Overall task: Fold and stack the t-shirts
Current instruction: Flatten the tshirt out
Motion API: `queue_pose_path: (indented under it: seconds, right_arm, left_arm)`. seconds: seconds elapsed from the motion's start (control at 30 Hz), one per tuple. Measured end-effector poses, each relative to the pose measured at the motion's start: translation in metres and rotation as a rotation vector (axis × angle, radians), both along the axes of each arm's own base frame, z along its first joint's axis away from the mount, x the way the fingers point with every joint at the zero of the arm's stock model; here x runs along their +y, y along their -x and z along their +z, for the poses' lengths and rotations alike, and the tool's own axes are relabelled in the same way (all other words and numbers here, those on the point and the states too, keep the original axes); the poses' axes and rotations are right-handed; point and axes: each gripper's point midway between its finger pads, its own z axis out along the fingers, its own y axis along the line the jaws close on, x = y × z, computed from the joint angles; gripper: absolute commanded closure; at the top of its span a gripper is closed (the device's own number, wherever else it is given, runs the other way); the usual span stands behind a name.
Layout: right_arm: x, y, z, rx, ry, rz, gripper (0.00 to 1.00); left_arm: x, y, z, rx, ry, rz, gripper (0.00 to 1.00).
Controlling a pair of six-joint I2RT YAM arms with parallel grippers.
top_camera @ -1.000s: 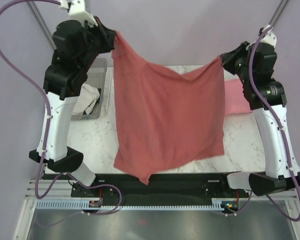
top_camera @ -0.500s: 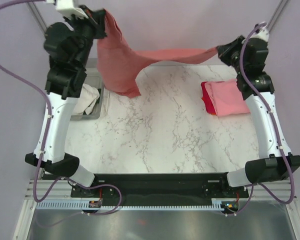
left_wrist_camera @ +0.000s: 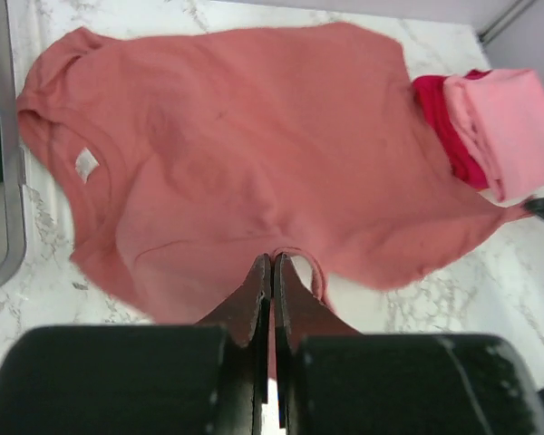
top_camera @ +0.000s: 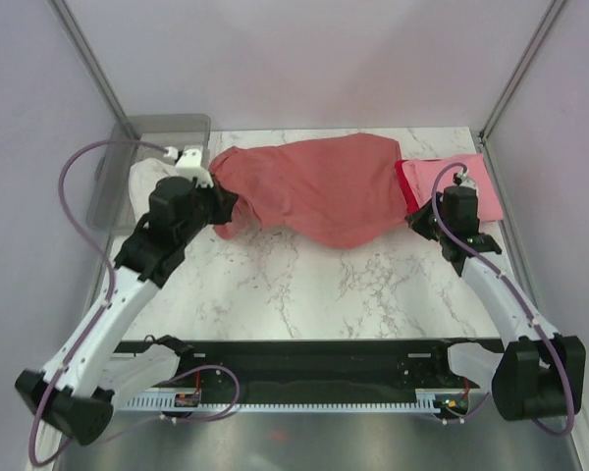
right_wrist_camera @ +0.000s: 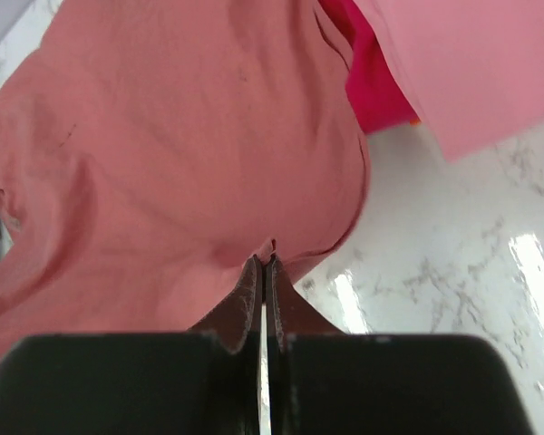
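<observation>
The salmon shirt lies spread across the upper middle of the table, its right end against the folded pink shirt and red shirt at the upper right. The left gripper and right gripper are each clamped tight on its near edge. Both pinches look thin, so a pull may slip the cloth free or drag the folded pile askew.

Open tabletop before salmon shirt

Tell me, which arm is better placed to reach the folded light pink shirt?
Right, probably: the right hand pinches the dusty salmon-red cloth t-shirt beside the folded light pink t-shirt; the left hand holds the far side.
</observation>
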Motion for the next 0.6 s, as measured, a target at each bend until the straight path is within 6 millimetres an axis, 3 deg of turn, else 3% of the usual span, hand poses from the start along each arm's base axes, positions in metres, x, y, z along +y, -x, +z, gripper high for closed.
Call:
queue_pose_path:
  seconds: [0.17,0.27,0.37,0.47,0.6]
  right_arm:
    - [-0.004,0.038,-0.022,0.004,0.007,-0.007,1.00]
    - [-0.009,0.059,-0.031,0.005,0.016,-0.022,1.00]
    - [-0.015,0.079,-0.041,0.010,0.028,-0.046,1.00]
    - [-0.021,0.097,-0.049,0.020,0.036,-0.071,1.00]
    - [-0.023,0.112,-0.055,0.027,0.029,-0.087,1.00]
  left_arm:
    - [0.007,0.052,0.018,-0.060,0.107,-0.057,0.98]
    - [0.005,0.075,0.009,-0.033,0.144,-0.103,0.98]
    - [0.002,0.093,-0.019,0.044,0.168,-0.136,0.98]
    - [-0.002,0.107,-0.067,0.178,0.176,-0.153,0.98]
    - [-0.002,0.120,-0.109,0.314,0.171,-0.143,0.98]
